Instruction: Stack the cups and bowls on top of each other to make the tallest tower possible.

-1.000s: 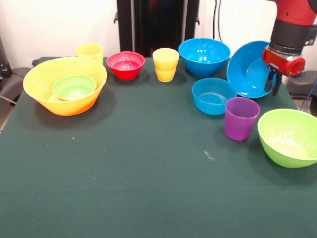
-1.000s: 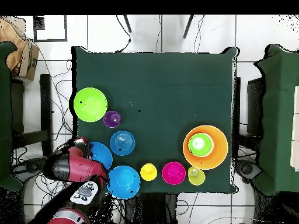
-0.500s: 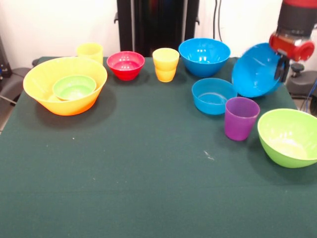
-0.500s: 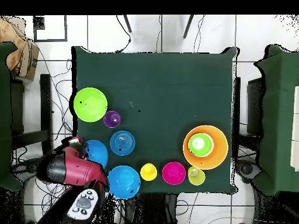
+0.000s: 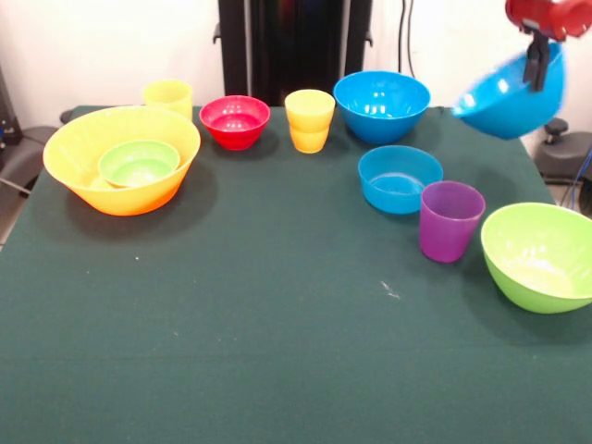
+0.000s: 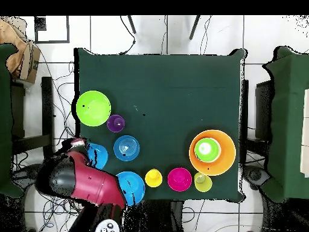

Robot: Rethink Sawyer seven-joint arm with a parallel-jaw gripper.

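Note:
My gripper [image 5: 536, 72] is at the top right, shut on the rim of a large blue bowl [image 5: 507, 98], which hangs tilted above the table's right corner. From overhead, that bowl [image 6: 98, 155] shows beside my arm [image 6: 78, 181]. The tower is the orange-yellow bowl [image 5: 120, 157] with a small green bowl [image 5: 139, 163] nested in it, at the left. Along the far edge stand a yellow cup [image 5: 168, 95], a small red bowl [image 5: 234, 120], another yellow cup [image 5: 309, 120] and a second large blue bowl [image 5: 381, 104].
On the right side, a shallow blue bowl [image 5: 398, 178] sits on the cloth with a purple cup [image 5: 450, 220] in front of it. A lime green bowl [image 5: 541, 254] rests at the right edge. The green table [image 5: 277, 324] is open across its middle and front.
My gripper has risen with the large blue bowl, lifting it off the table beside the shallow blue bowl up to the top right. The other bowls and cups stay put.

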